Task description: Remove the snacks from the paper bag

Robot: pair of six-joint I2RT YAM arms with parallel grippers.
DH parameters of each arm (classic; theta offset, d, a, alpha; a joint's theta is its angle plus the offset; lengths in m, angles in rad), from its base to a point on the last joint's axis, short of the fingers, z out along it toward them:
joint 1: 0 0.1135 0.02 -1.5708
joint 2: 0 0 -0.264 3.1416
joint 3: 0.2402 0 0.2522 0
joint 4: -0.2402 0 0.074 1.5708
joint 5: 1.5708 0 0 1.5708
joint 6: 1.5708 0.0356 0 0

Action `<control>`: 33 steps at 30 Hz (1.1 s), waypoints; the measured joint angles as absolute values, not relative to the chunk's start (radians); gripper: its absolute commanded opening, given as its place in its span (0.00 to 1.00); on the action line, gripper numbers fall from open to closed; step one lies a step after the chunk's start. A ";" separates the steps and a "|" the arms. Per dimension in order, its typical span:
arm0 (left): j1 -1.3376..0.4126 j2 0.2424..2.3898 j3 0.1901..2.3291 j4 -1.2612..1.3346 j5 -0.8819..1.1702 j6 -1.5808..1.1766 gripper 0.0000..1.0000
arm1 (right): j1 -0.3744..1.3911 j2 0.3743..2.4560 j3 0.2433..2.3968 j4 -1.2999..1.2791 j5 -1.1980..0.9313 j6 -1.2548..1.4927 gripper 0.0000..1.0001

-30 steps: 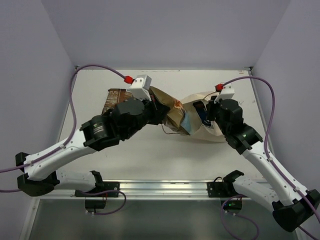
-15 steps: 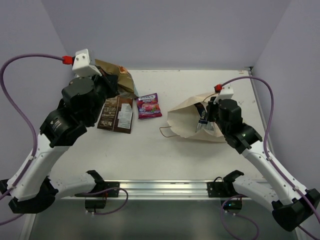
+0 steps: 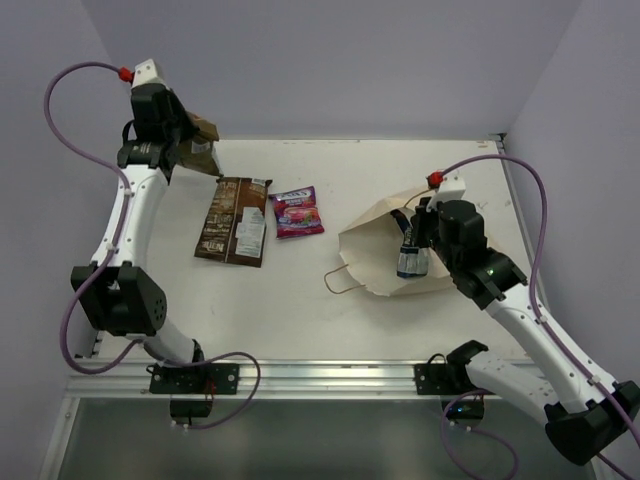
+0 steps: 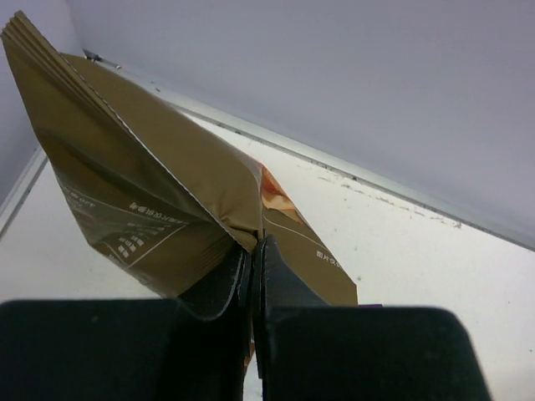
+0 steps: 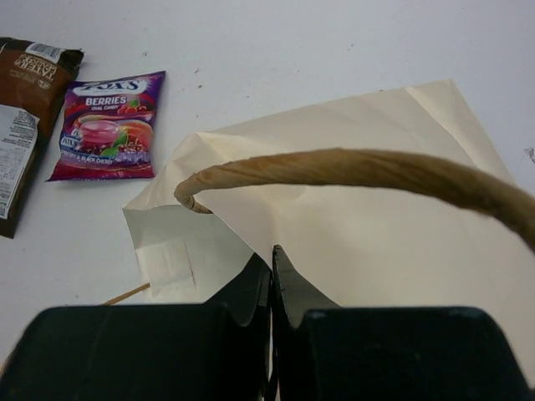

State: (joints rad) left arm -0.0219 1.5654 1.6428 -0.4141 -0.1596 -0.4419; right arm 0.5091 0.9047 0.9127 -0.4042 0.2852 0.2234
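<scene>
The left tool is clamped on a tan chip bag, its jaws pressed flat together on a pinched fold near the packet's middle. It holds the bag up over the far left corner of the bench. I judge that this snack is out of the sack and about to be set down away from the others.

The chip bag is glossy golden-tan foil. It is creased where it is gripped, has small white print on one face and an orange patch beside the fold, and its crimped seam fans out at the top.

The right tool is closed on the upper lip of the paper bag, pinching a single layer of paper just under the twisted brown cord handle, which arches across the wrist view. That grip seems meant to pin the sack in place and hold its mouth open toward the left side of the bench, so the other arm can reach in.

The paper bag lies on its side toward the right edge of the bench. It is pale beige, matte and softly crumpled. Something blue and white shows in its mouth, likely a packet or two, but it is too small to tell.

Two snacks lie flat between the sack and the left edge:
- The dark brown packet is long and has a white label panel.
- The magenta packet, just beside it, is printed "Berries".

More packets probably remain inside the sack.
</scene>
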 measured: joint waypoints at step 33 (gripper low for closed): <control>-0.283 0.940 0.941 -0.206 0.059 -0.692 0.99 | 0.503 0.946 1.006 -0.467 0.185 0.131 0.00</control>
